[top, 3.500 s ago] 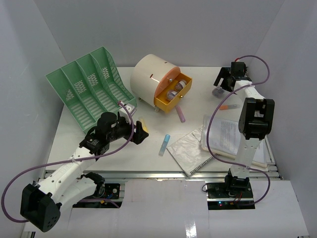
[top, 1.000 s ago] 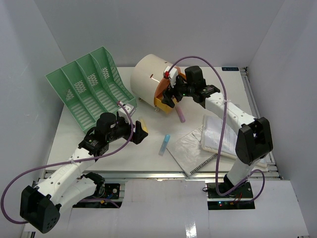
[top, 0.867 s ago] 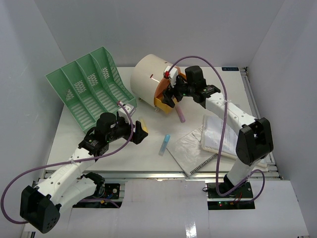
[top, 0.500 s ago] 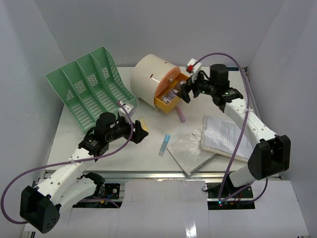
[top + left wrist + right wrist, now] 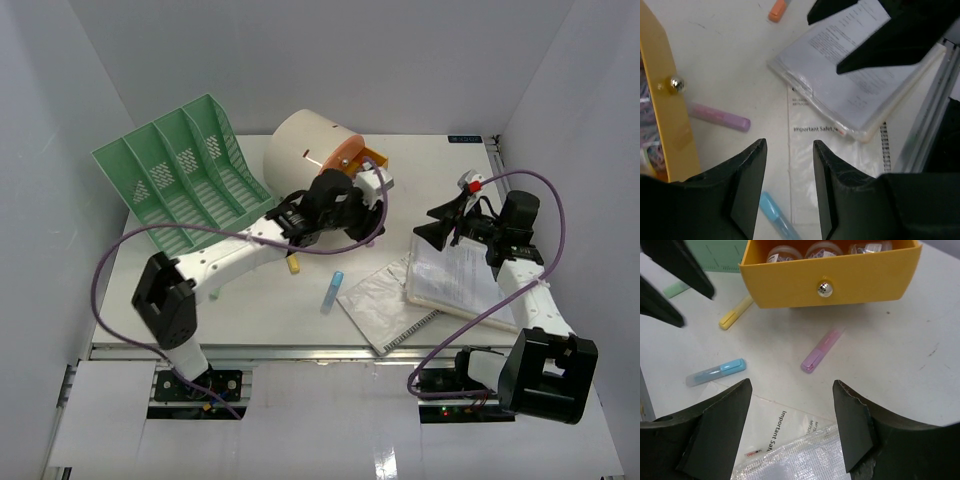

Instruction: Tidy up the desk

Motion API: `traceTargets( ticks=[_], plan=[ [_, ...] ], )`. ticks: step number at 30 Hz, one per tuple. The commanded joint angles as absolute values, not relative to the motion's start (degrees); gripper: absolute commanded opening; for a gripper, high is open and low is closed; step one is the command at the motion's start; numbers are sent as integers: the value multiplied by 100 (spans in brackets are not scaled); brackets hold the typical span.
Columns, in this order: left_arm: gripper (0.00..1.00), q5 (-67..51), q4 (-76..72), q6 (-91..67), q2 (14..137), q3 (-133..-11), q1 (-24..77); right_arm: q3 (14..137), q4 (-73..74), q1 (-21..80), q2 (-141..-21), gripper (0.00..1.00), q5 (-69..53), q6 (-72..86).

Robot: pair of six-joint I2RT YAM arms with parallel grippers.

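The white desk [image 5: 240,300] holds loose stationery. My left gripper [image 5: 374,198] [image 5: 789,145] hangs beside the open yellow drawer [image 5: 662,100] [image 5: 830,275], jaws open a moderate gap, nothing between them. Below it lie a pink highlighter [image 5: 717,116] [image 5: 822,350] and a blue highlighter [image 5: 332,292] [image 5: 777,217] [image 5: 715,372]. My right gripper [image 5: 426,222] [image 5: 791,385] hovers open and empty over the back edge of the stack of papers, facing the drawer. A yellow highlighter [image 5: 293,263] [image 5: 735,312] lies left of the drawer.
The green file rack [image 5: 180,180] stands back left, and the cream drum drawer unit [image 5: 300,155] at back centre. A stack of papers [image 5: 460,275] [image 5: 860,85] overlaps the notebook. An orange marker [image 5: 779,10] lies behind the papers. A silvery mesh pouch [image 5: 805,465] sits on the notebook.
My left arm has swung from the front left across to the drawer, its jaws narrowing. My right arm has drawn back from the drawer toward the right.
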State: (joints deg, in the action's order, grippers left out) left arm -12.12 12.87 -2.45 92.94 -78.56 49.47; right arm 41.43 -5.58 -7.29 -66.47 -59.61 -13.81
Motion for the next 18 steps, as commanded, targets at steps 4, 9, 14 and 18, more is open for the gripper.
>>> traceTargets(
  ticks=[4,9,14,18],
  plan=[
    [49,-328,2577,508,11366,-10345,5117,4184,-1003,-1114,-6523,69,-6530,-1099],
    [46,505,3103,545,12173,-11338,5142,4206,-927,-1195,-6456,68,-6535,-1187],
    [45,1122,3495,722,12670,-12052,5135,4217,-823,-1211,-6423,68,-6488,-1332],
    [45,1644,3574,901,12806,-12113,5138,4233,-779,-1213,-6461,68,-6448,-1395]
  ],
)
